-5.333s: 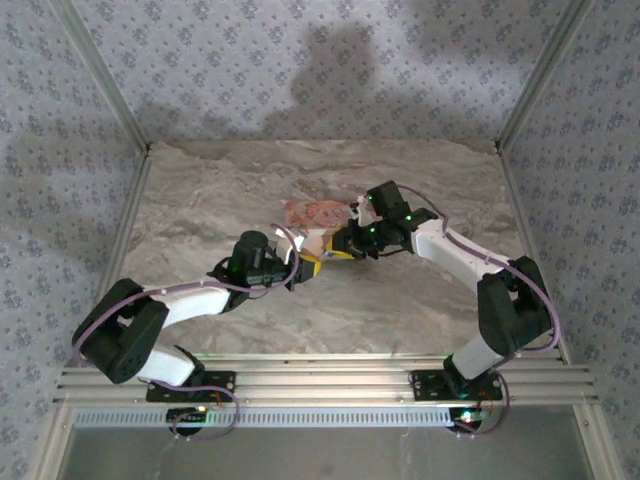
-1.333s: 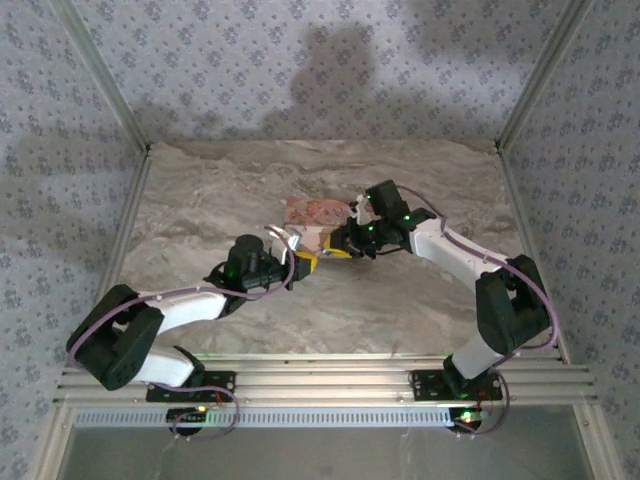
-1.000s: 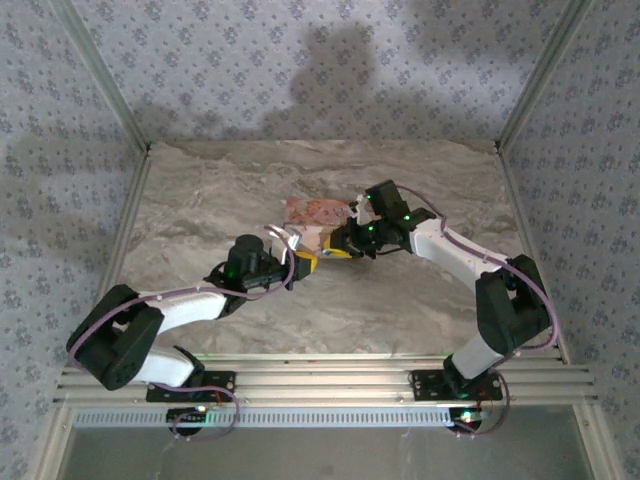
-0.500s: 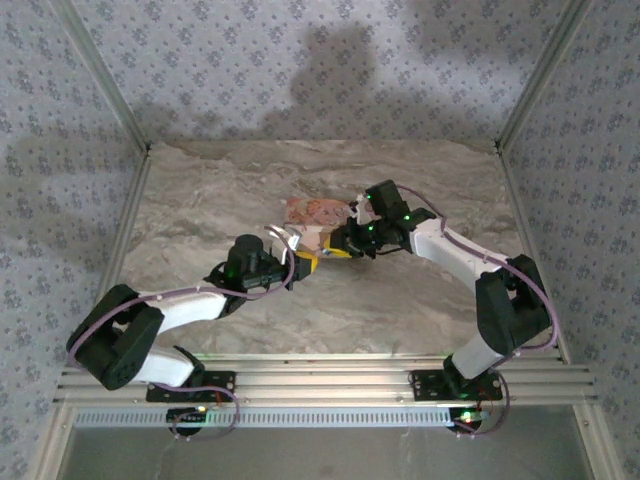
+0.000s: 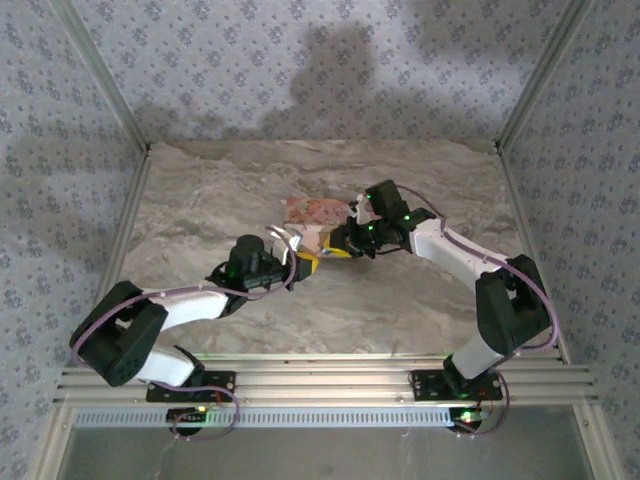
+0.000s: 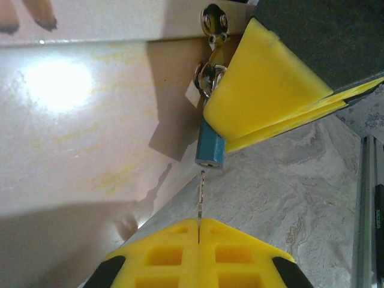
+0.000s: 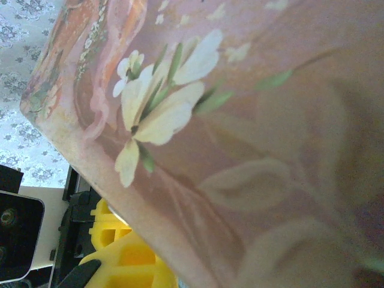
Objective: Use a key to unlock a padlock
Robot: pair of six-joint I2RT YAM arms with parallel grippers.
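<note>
Two robot arms reach in from the near edge of a marble worktop [image 5: 400, 310] and meet close to its centre. A pink box [image 5: 312, 213] printed with pale flowers sits there, a little toward the far edge.

The right gripper [image 5: 337, 250] comes in from the right and stops at the near right corner of the box. In the left wrist view its yellow pads [image 6: 270, 96] are closed around the upper part of the padlock [image 6: 210, 150]. The padlock's small teal-blue body hangs out below the pads. Silver-looking metal loops [image 6: 210, 72] show just above the body, partly hidden by the pads. The padlock is held off the worktop, just beside the pale side of the box.

The left gripper [image 5: 303, 263] comes in from the left and sits just on the near side of the right one. In its own view the left gripper [image 6: 198, 221] has its two yellow fingers pressed together on the key [image 6: 199, 192]. The key is seen edge-on as a thin metal blade standing straight out from the fingers. The key's tip reaches the bottom end of the teal body. I cannot tell whether it has entered the keyhole.

In the right wrist view the flowered face of the box [image 7: 252, 120] is very close to the camera.
</note>
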